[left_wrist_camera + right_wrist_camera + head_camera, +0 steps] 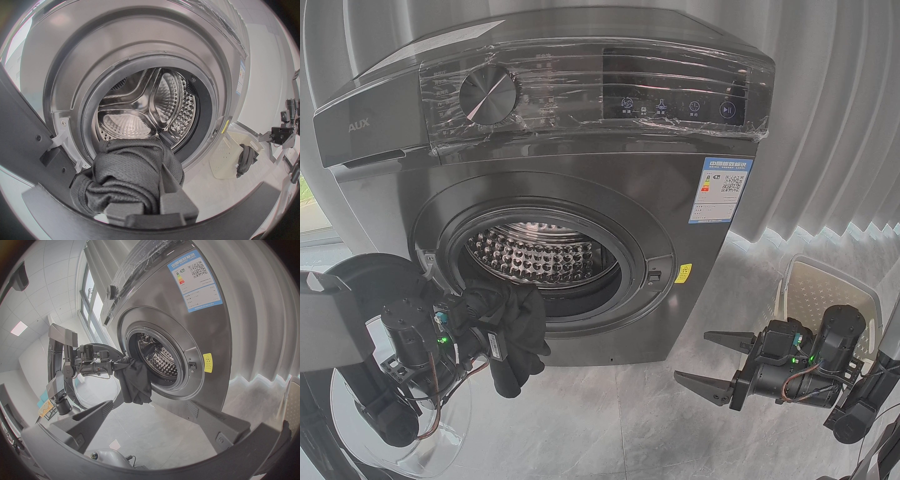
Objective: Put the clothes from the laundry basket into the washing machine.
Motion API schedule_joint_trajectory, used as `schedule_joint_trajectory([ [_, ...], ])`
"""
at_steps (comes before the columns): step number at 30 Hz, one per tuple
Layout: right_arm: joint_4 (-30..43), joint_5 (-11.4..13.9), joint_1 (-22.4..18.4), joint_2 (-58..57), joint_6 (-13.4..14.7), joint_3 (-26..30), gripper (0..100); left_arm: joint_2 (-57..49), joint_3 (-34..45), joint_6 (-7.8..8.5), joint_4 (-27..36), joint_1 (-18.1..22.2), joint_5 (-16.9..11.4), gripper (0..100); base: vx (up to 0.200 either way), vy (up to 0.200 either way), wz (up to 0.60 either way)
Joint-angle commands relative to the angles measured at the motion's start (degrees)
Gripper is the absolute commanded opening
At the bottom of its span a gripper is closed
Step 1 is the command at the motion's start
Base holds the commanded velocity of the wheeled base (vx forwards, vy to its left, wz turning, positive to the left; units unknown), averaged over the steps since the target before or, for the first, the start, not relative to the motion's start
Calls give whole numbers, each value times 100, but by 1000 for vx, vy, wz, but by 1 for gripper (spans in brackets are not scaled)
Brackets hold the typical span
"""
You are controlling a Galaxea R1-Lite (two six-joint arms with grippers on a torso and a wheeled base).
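garment (519,325) at drum (544,253) mouth | door (372,275) open, left | laundry basket (831,290) right

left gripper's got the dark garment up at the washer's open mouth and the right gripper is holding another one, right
Not the second part. The head view shows the right gripper open and empty, near the laundry basket. The left gripper does hold the dark garment at the washing machine's open mouth.
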Motion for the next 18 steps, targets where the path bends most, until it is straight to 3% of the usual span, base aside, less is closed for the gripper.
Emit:
schedule_joint_trajectory([
  [1,-4,1,29,8,-1,13,100,17,-41,-13,-1,-12,2,0,0,0,0],
  [4,-4,1,90,8,-1,4,100,105,-173,40,-1,-74,11,0,0,0,0],
  [10,-4,1,90,16,-1,13,100,140,-120,-39,-1,-48,-121,0,0,0,0],
  [13,-4,-8,99,60,-1,4,100,140,-164,-66,-1,-179,63,0,0,0,0],
  [15,-4,-8,99,104,-1,13,100,202,-190,-101,-1,-364,380,0,0,0,0],
  [18,-4,-8,99,122,-1,-22,100,237,-199,-153,-1,-408,424,0,0,0,0],
])
